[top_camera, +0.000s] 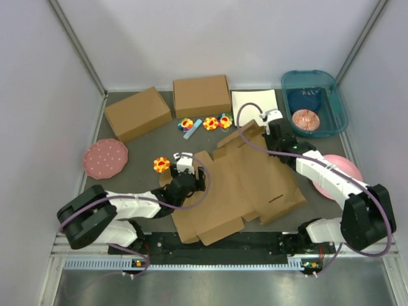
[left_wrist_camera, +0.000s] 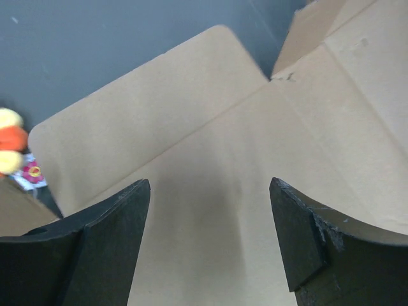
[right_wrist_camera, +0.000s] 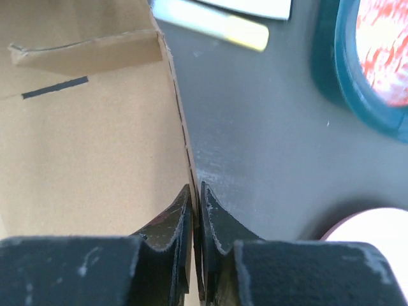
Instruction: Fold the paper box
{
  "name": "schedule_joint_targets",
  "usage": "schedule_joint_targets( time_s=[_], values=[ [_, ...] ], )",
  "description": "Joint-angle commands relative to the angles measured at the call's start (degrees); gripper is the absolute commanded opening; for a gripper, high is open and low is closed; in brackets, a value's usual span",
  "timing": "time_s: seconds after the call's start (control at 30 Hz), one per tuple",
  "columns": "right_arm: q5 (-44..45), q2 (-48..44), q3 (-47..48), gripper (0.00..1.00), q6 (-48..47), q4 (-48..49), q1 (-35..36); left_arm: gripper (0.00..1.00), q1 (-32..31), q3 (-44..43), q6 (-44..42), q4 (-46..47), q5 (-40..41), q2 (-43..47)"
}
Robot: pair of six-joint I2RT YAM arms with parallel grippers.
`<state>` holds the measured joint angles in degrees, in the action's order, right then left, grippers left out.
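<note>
Jaws of the right gripper stand pressed together on the thin edge of a raised flap at the far right corner of the paper box, with the cardboard pinched between them. The wrist view shows a dark slot and a small folded tab on that panel. Jaws of the left gripper stand spread and hold nothing, poised over a flat panel at the box's left side, with a rounded flap lying just past the fingertips. Contact with the cardboard cannot be determined. Paper box lies opened out as a die-cut sheet, mostly flat, at the middle of the dark bench between the two arms, its near edge close to the arm bases. Yellow and orange toy sits just beside the box's left edge, near the left gripper. Beyond the box's far edge lie three more small toys and a pale blue stick, then two closed cardboard boxes and a white sheet. Teal bin stands far right of the box. One pink plate lies well to the box's left, and a second pink plate lies to its right, partly under the right arm.
</note>
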<state>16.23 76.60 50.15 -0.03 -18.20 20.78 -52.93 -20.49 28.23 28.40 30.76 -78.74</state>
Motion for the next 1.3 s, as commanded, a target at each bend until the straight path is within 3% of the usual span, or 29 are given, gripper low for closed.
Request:
schedule_joint_targets(
  time_s=[0.0,0.17,0.33,0.57,0.73,0.83,1.1,1.27],
  values=[
    [9.16,-5.13,5.22,0.06,-5.40,-1.14,7.06,0.81,-0.07,-2.62,-3.61,-3.00,5.70,7.71],
    [17.77,-8.57,5.57,0.03,-13.66,-1.40,15.86,0.84,0.02,-3.68,-10.20,-3.62,12.64,15.61],
    [31.30,-7.79,7.15,0.01,-27.28,-1.76,28.93,0.86,0.19,-5.35,-14.25,-3.27,17.48,20.98],
    [40.28,-7.42,8.92,0.00,-45.38,1.74,41.96,0.87,1.07,-5.70,-15.57,-1.42,19.60,20.56],
    [40.81,-6.29,10.05,0.00,-55.33,5.80,44.26,0.87,1.86,-5.35,-15.40,0.76,18.72,19.24],
    [41.07,-5.06,8.48,0.00,-56.04,7.98,44.26,0.89,2.39,-4.21,-15.48,2.79,17.15,18.10],
    [47.49,-1.89,-4.88,0.00,-54.81,25.38,45.66,0.99,3.88,4.57,-14.08,22.19,6.69,13.71],
    [48.81,-2.42,-9.89,0.00,-55.43,32.77,47.78,0.99,4.50,5.81,-13.64,28.80,3.61,9.84]
  ],
)
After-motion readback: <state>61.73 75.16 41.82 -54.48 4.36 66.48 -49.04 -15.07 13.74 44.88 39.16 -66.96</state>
